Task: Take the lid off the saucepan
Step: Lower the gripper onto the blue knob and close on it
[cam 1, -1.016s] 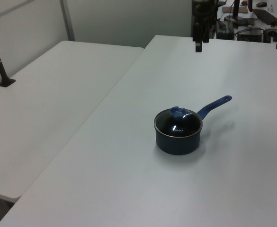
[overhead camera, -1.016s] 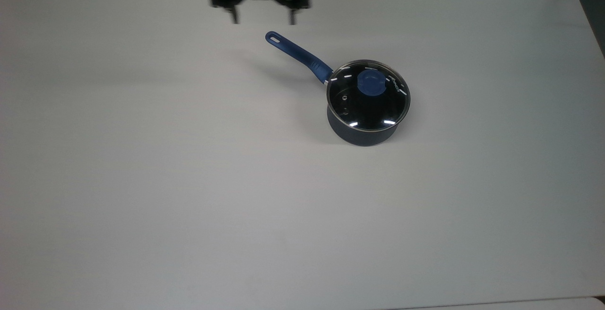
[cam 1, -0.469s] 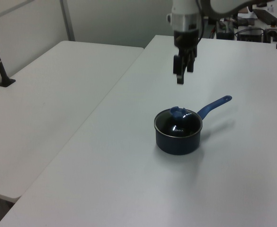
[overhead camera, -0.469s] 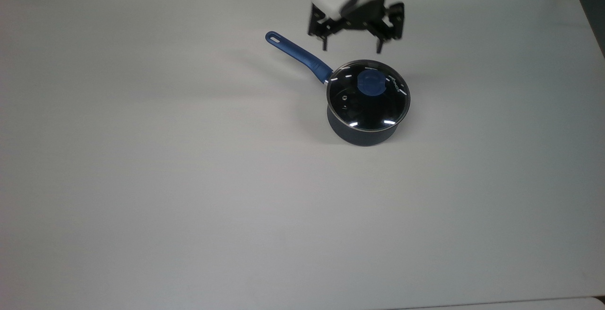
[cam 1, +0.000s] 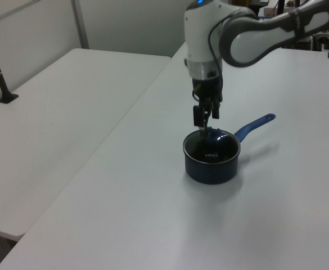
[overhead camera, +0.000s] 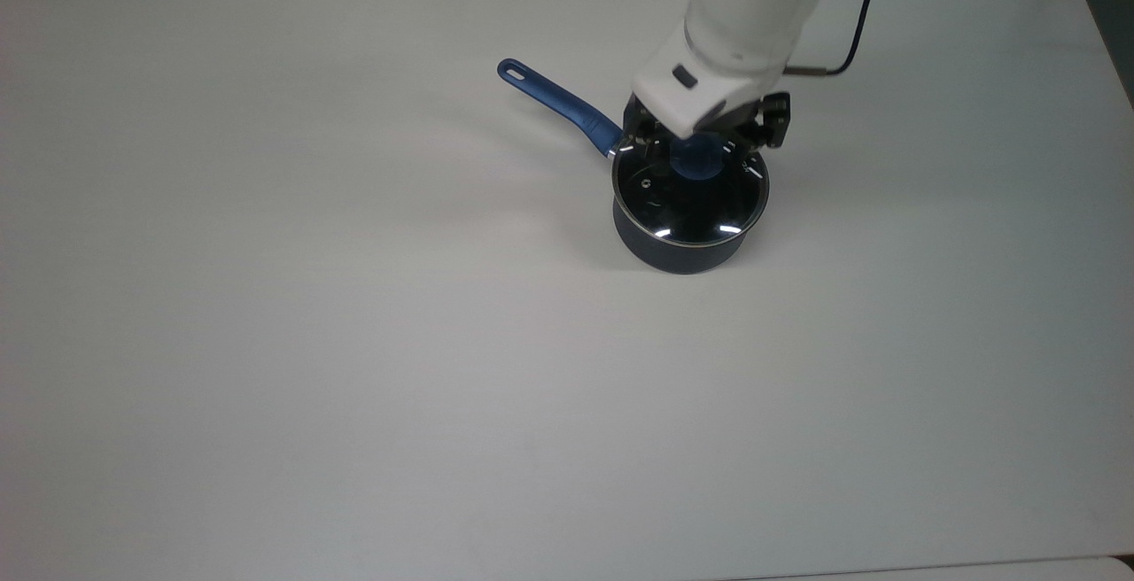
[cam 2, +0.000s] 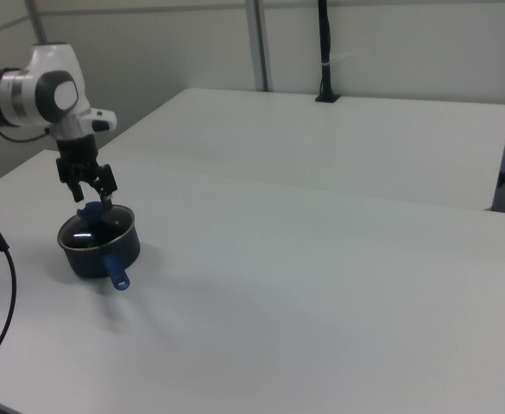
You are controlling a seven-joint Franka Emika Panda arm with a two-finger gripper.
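Open claw (overhead camera: 702,140) over lid (overhead camera: 690,187)

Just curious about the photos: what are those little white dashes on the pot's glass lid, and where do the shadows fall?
Top view: the dashes on the lid are glare from lights; soft shadow lies on the table at the top view's left of the saucepan. Left view: shadow falls below the handle.

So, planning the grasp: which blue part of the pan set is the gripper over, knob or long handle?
The lid's round blue knob: the gripper's open fingers straddle it, while the saucepan's long handle sticks out toward the top view's upper left.
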